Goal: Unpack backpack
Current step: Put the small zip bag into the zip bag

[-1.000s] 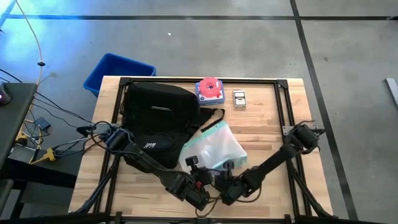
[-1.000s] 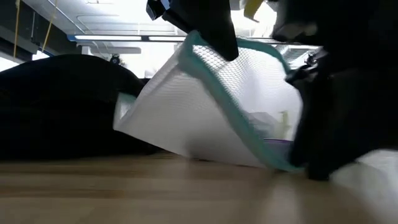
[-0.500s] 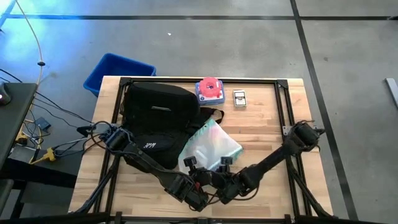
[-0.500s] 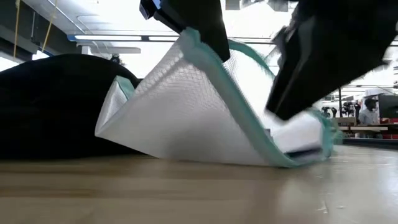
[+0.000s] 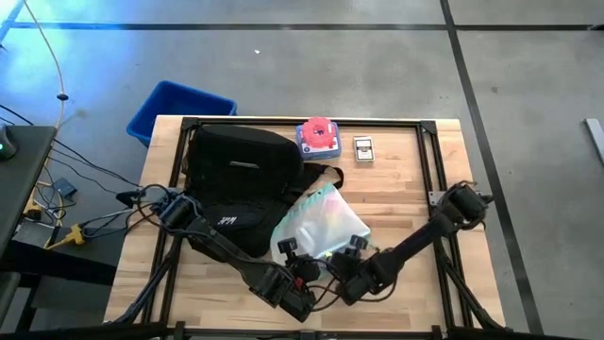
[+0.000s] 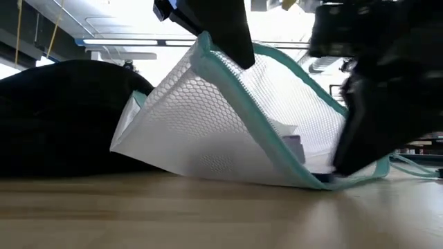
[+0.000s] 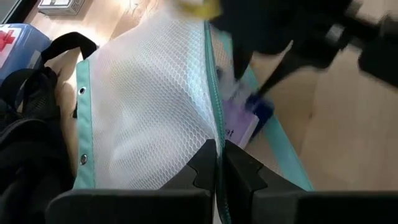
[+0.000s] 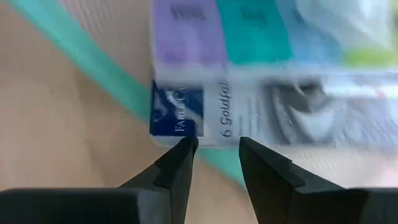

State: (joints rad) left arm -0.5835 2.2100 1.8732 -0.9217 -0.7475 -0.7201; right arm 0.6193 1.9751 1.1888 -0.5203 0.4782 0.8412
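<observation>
Jaws of the left gripper [image 7: 216, 163]: clenched on the teal zipper edge of a white mesh pouch [image 5: 321, 224], holding that edge raised above the tabletop [image 5: 396, 189]; in the low view the pouch [image 6: 228, 124] stands tent-like, its far side resting on the wood.

Jaws of the right gripper [image 8: 214, 155]: closed on the edge of a flat pencil box [image 8: 261, 118] that lies inside the pouch. Right gripper position in the high view [image 5: 351, 247]: at the pouch's near right corner, close beside the left gripper [image 5: 291, 251].

Pouch contents: two flat boxes, one with bands of purple, teal and pale blue over another with a dark blue label panel; lettering partly legible, reading "6 Goldf…". The banded box shows through the mesh in the left wrist view [image 7: 239, 118]. Other contents cannot be made out.

Backpack [image 5: 236, 184]: black fabric, lying flat on the left half of the tabletop, a strap trailing toward the pouch, which touches its right side. Interior not visible.

Other items on the tabletop: a blue case with a red round piece on top [image 5: 318, 136], at the far edge just right of the backpack; a small card box [image 5: 363, 149] beside it.

Off the tabletop: a blue plastic bin [image 5: 179, 109] on the floor at the far left corner; its inside is not clearly visible.
</observation>
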